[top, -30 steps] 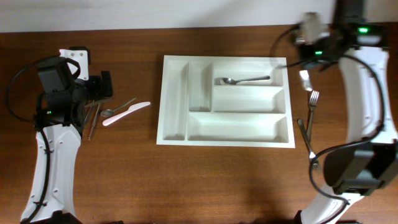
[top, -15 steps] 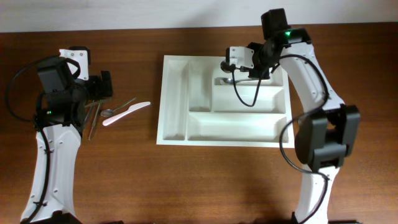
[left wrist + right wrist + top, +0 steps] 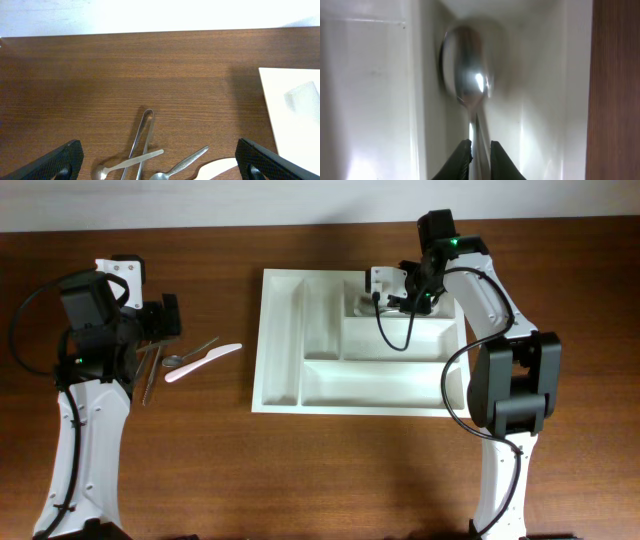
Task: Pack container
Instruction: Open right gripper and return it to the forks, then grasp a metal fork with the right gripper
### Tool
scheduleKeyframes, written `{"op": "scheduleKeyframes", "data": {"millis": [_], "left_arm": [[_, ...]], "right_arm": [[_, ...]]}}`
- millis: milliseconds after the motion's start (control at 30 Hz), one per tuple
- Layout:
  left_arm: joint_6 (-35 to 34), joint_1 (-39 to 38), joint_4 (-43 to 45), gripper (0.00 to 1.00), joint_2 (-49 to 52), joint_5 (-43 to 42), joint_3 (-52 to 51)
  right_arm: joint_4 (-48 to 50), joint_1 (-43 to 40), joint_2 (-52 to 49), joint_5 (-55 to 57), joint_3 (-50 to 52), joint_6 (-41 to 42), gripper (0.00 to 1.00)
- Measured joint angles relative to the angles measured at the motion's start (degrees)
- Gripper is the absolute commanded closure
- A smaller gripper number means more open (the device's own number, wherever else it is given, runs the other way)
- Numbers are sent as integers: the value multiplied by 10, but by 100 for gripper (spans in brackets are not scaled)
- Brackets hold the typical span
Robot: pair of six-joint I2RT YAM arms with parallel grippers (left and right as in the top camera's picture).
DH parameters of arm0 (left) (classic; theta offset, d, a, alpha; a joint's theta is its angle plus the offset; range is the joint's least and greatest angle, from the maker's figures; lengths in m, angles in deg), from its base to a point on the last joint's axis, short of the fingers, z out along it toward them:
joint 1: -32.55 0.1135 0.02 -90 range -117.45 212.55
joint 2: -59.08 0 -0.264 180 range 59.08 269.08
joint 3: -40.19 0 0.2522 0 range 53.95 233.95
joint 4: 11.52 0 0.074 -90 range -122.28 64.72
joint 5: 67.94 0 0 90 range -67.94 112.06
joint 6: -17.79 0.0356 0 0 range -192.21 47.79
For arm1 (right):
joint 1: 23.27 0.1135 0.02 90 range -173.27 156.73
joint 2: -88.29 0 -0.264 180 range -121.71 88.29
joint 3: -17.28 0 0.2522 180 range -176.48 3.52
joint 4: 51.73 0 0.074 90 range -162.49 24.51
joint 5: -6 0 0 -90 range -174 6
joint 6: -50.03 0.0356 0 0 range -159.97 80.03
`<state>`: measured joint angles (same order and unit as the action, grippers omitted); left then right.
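Observation:
The white container (image 3: 281,340) lies mid-table, and its edge shows in the left wrist view (image 3: 295,110). My right gripper (image 3: 387,293) is down in its top long compartment. In the right wrist view the fingers (image 3: 481,156) are opening around the handle of a metal spoon (image 3: 467,65), whose bowl points away from them. From overhead the gripper hides most of the spoon. My left gripper (image 3: 165,320) is open and empty above the loose utensils left of the container; its fingers (image 3: 160,167) straddle them.
Left of the container lie metal tongs (image 3: 142,135), two metal spoons (image 3: 131,162) (image 3: 182,165) and a white plastic knife (image 3: 205,361). The container's other compartments show nothing in them. A pale wall runs along the table's far edge.
My right arm swung in from the table's right side to the top compartment and is letting go of a spoon there. A fork seen at the right a second ago no longer shows. The left arm is still.

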<state>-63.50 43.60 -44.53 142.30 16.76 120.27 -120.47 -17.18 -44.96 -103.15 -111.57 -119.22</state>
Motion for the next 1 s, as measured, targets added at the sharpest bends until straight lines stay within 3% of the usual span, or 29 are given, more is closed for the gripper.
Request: {"op": "scheduleKeyframes", "data": {"millis": [133,200,267,467,600,733,967,1000], "left_arm": [[0,0,0,1,0,0,0],[0,0,0,1,0,0,0],[0,0,0,1,0,0,0],[0,0,0,1,0,0,0],[0,0,0,1,0,0,0],[0,0,0,1,0,0,0],[0,0,0,1,0,0,0],[0,0,0,1,0,0,0]], "right_arm": [[-15,0,0,13,-31,101,54],[-39,-1,3,24,-70,192,50],[-89,-2,15,35,-123,307,51],[-245,-44,58,45,-266,544,53],[-298,-95,72,74,-277,667,51],[-336,-162,71,127,-245,794,51],[-294,-234,71,163,-89,869,52],[-279,-237,70,164,-65,873,56]]}}
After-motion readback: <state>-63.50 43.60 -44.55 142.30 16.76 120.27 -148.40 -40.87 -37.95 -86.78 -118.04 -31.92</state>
